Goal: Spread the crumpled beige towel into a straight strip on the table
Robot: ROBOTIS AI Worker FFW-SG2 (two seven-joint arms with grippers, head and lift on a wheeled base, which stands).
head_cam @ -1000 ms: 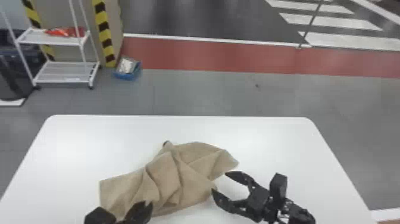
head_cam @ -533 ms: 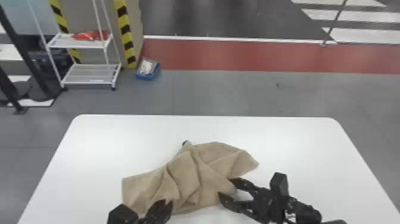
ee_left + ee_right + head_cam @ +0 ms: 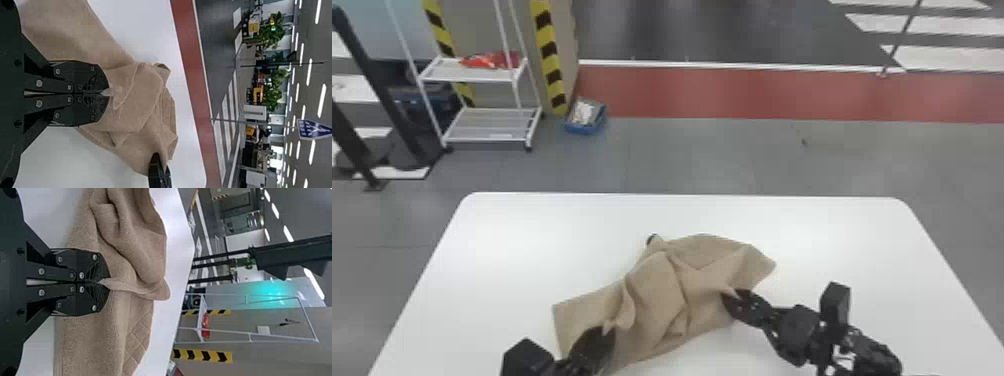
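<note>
Farthest left, we see two slanting black posts (image 3: 378,82) on the floor, then a white wheeled rack (image 3: 467,76) with an orange-red bundle (image 3: 492,60) on its upper shelf. Next come a yellow-and-black striped strip (image 3: 549,55) running up a column and, just beside its foot, a blue bin (image 3: 583,131) with something pale inside. Below all this spreads our white, round-cornered worktop (image 3: 532,240). On its near side, left of the middle, is the left gripper (image 3: 606,334); in the left wrist view we find its jaws pressed together on a small raised fold of the towel (image 3: 657,300). The beige cloth lies on the middle of the worktop, slanting from the near left to the far right. Its left end is fairly flat and square, its middle is bunched into overlapping folds, and its right end runs out to a blunt corner. At its far edge we notice a small dark patch (image 3: 652,239), though we cannot tell what it is. Toward the right, the right gripper (image 3: 728,296) is at the towel's near side, its jaws pinching a thin ridge of cloth, and the right wrist view shows us a quilted diamond pattern on part of the fabric. Beyond the worktop, a red floor band (image 3: 782,95) stretches rightward below white stripes (image 3: 937,59) crossed by a thin pole (image 3: 902,40).
</note>
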